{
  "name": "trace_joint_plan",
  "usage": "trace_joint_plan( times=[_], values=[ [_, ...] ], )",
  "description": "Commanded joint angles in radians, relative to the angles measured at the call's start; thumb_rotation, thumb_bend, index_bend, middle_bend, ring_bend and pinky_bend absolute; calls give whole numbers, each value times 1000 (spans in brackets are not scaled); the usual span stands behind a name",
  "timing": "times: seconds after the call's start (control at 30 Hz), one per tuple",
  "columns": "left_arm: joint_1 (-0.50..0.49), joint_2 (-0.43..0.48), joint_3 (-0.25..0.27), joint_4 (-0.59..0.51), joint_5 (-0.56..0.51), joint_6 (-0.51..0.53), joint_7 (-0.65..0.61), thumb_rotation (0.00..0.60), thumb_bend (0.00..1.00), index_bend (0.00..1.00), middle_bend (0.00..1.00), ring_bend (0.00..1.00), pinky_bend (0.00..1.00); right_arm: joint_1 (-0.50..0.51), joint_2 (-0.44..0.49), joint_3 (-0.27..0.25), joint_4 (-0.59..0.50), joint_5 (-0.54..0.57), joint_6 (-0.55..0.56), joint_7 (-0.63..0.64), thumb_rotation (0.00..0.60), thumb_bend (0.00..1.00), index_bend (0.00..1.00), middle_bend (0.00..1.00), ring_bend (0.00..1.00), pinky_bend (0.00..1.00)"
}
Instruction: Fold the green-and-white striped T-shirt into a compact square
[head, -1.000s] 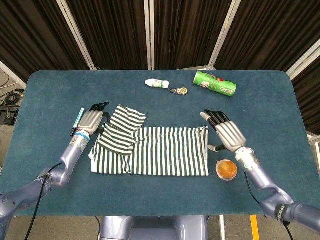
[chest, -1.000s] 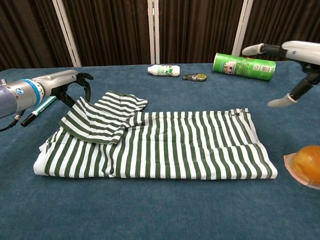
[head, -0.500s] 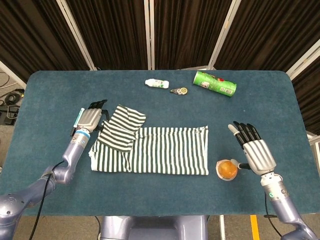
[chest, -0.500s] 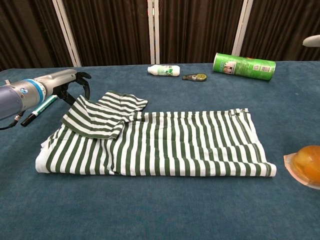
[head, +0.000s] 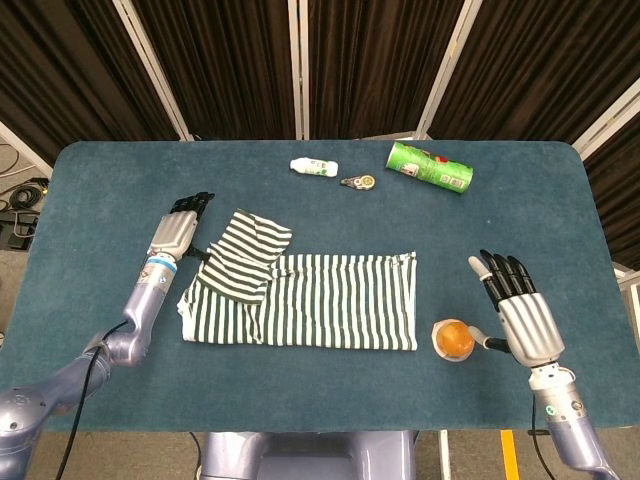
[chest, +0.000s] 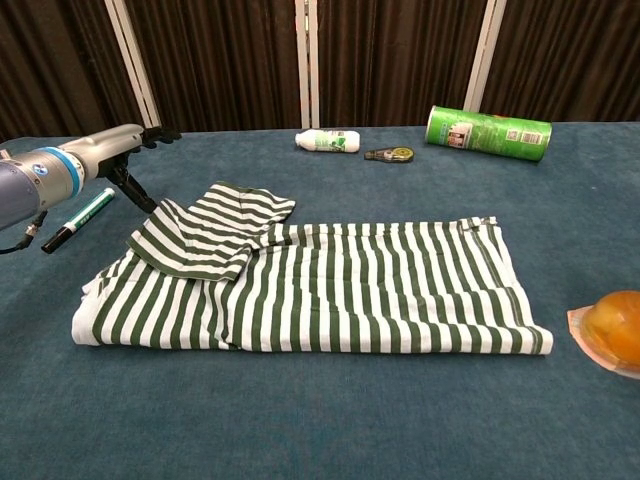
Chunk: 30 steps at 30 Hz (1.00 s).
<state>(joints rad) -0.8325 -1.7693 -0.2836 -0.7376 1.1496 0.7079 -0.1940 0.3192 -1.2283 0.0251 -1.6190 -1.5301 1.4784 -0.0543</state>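
Observation:
The green-and-white striped T-shirt (head: 310, 305) (chest: 330, 290) lies flat as a long band across the middle of the blue table (head: 90, 300). Its left sleeve (head: 243, 255) (chest: 210, 232) is folded in over the body. My left hand (head: 176, 228) (chest: 112, 146) hovers just left of that sleeve with fingers stretched out, holding nothing, its thumb tip still touching the sleeve's edge. My right hand (head: 521, 311) is open with fingers spread, well to the right of the shirt's right edge; the chest view does not show it.
An orange object on a small tray (head: 453, 340) (chest: 611, 328) sits between the shirt and my right hand. A marker pen (chest: 80, 218) lies under my left arm. At the back are a white bottle (head: 314, 167), a correction tape and a green can (head: 430, 166).
My left hand straightened its curled fingers and lifted slightly. My right hand drew back from the shirt's right edge toward the near right, past the orange object.

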Motion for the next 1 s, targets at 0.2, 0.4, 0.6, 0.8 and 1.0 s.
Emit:
trace_joint_plan(
  times=[0.2,0.4,0.6,0.8,1.0],
  values=[
    [46,113,11,-177,58,106,0,600,109,0,0,0,0,-24,5,-2,-19,-25,21,-12,600,34,63,0,0,0],
    [86,228,68,-346,165,172,-24,600,125,57,0,0,0,-30,12,2,-26,-39,22,-5,600,34,75,0,0,0],
    [119,303,143,-451,253,204,-22,600,161,423,0,0,0,-37,20,9,-29,-45,25,11,600,34,85,0,0,0],
    [130,292,210,-437,287,181,29,600,176,440,0,0,0,-41,24,14,-30,-52,23,17,600,34,93,0,0,0],
    [131,213,235,-351,296,167,24,600,207,480,0,0,0,-44,22,19,-29,-54,20,21,600,34,93,0,0,0]
  ],
)
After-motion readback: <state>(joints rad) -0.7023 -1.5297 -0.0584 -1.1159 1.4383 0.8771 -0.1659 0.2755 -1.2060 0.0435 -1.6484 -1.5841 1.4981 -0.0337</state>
